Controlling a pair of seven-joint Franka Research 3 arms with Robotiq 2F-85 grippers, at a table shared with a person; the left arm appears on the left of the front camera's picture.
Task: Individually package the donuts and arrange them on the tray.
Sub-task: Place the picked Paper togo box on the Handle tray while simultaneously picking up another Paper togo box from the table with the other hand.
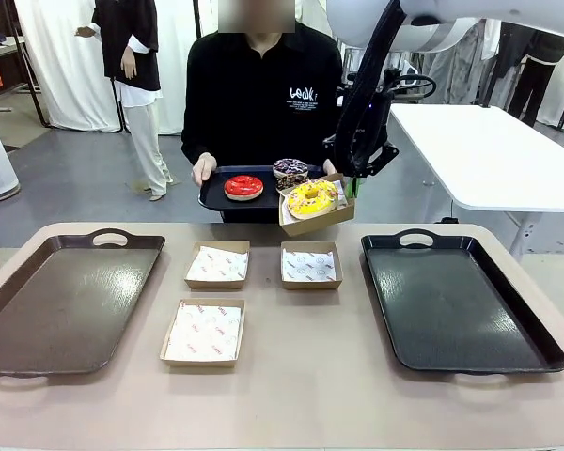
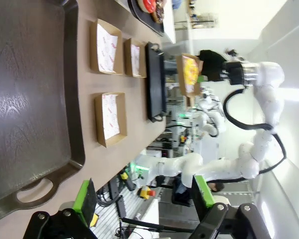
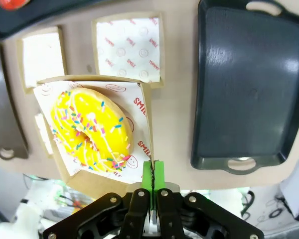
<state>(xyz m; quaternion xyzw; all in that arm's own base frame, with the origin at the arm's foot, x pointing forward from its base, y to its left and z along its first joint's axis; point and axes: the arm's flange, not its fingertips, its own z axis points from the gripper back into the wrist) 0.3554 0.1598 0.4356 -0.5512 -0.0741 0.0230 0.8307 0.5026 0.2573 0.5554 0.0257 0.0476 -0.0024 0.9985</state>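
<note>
My right gripper (image 1: pixel 353 184) (image 3: pixel 151 174) is shut on the edge of a cardboard box (image 1: pixel 317 218) (image 3: pixel 84 179) that holds the yellow sprinkled donut (image 1: pixel 311 198) (image 3: pixel 91 130), lifted above the table's far side. The person holds a small black tray (image 1: pixel 213 195) with the red donut (image 1: pixel 243 187) and the purple sprinkled donut (image 1: pixel 290 170) on it. The chocolate donut is partly hidden. My left gripper (image 2: pixel 142 201) stands open above the left tray's (image 2: pixel 30 99) handle end, nothing between its fingers.
Three paper-lined cardboard boxes lie mid-table: one at the far left (image 1: pixel 218 264), one at the far right (image 1: pixel 310 265), one nearer (image 1: pixel 204 331). A large dark tray lies at each side: the left (image 1: pixel 61 301) and the right (image 1: pixel 456 301).
</note>
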